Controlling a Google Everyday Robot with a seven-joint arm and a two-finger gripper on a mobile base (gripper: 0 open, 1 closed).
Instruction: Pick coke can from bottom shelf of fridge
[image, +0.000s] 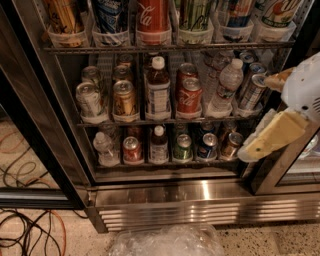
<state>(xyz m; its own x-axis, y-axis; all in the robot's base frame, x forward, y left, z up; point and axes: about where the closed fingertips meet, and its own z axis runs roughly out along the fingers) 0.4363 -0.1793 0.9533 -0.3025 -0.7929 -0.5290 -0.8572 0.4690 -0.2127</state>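
Observation:
The coke can (132, 149) is small and red with a silver top. It stands on the bottom shelf (165, 163) of the fridge (200, 192), second lane from the left. A clear bottle (104, 147) is on its left and a brown bottle with a white cap (158, 144) on its right. My gripper (258, 117) hangs at the right edge of the fridge opening, outside the shelves and well right of the coke can. Its cream fingers (272, 136) stand apart and hold nothing.
A green can (183, 147), a blue can (206, 145) and a brown can (231, 144) fill the other bottom lanes. The middle rack holds red cans (189, 95) and bottles. Cables (30, 235) lie on the floor at left, and clear plastic (167, 241) lies in front.

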